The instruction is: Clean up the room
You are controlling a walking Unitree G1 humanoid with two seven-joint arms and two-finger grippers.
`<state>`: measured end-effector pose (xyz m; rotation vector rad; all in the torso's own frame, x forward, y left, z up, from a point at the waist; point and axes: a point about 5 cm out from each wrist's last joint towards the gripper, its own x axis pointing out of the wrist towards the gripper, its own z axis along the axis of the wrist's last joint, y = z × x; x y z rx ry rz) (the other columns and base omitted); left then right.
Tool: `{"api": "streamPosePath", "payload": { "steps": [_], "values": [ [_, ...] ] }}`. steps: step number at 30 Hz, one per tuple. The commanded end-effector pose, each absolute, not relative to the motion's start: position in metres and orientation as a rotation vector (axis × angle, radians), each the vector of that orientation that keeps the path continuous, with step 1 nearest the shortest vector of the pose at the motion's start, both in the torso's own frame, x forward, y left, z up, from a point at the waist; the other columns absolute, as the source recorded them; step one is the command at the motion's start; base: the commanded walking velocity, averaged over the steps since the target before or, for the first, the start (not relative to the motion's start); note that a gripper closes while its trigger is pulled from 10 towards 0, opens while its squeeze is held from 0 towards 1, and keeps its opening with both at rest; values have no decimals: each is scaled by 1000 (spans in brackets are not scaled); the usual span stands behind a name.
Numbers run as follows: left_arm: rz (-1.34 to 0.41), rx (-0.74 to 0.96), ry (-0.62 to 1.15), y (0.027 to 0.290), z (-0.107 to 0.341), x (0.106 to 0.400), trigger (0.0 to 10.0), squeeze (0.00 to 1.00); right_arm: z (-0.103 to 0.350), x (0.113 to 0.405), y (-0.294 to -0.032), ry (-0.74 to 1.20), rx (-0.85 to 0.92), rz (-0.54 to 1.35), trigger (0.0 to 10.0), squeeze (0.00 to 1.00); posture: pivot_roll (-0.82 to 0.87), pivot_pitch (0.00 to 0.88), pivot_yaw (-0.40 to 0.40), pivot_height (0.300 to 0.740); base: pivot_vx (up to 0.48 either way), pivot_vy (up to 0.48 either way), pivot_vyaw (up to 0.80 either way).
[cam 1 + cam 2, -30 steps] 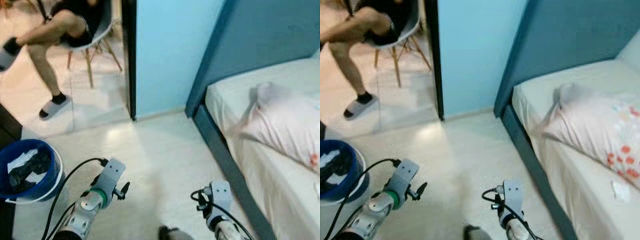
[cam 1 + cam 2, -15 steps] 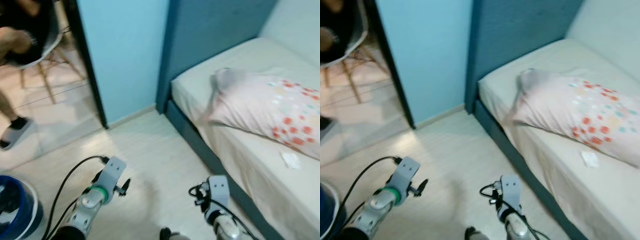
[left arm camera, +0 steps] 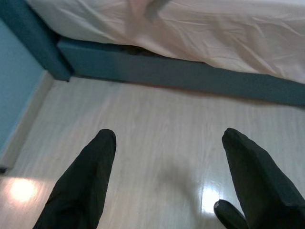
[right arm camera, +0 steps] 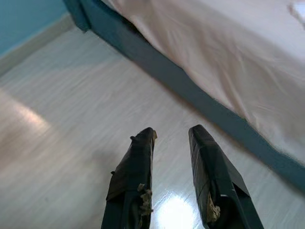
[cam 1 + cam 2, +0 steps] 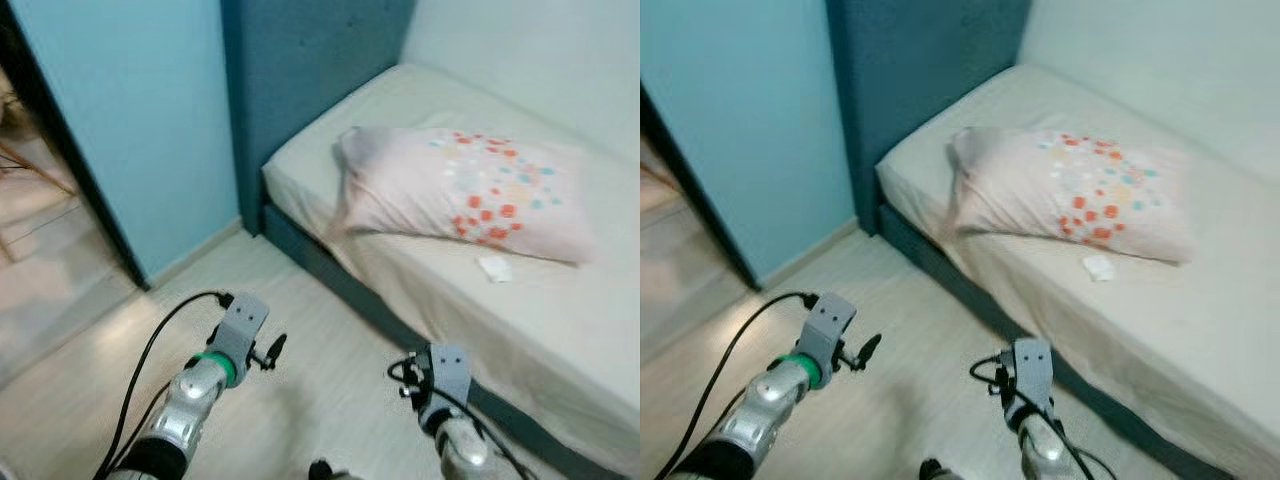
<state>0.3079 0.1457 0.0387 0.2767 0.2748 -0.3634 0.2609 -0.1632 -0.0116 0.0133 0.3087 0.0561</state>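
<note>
Both hands hang low over the pale floor and carry nothing. On the left hand the fingers stand wide apart; on the right hand they leave a narrow gap. Ahead and to the right is the bed. A small crumpled white paper lies on its sheet, just beside the spotted pillow, well apart from both hands.

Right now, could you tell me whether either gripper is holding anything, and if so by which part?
Nothing is held. The left gripper hangs wide open over bare floor, and the right gripper also has nothing between its fingers.
</note>
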Motion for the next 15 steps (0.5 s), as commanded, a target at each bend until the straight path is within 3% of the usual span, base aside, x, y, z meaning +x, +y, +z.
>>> {"api": "streamPosePath", "payload": {
  "steps": [1,15],
  "values": [
    [-382,246,290,142,33,304,10000,0,-18,254,-164,340,25,44,10000,0,40,130,29,740,0,0,-800],
    [-409,249,295,140,33,303,10000,0,-18,255,-164,332,41,31,10000,0,37,133,33,740,0,0,-800]
  ]
}}
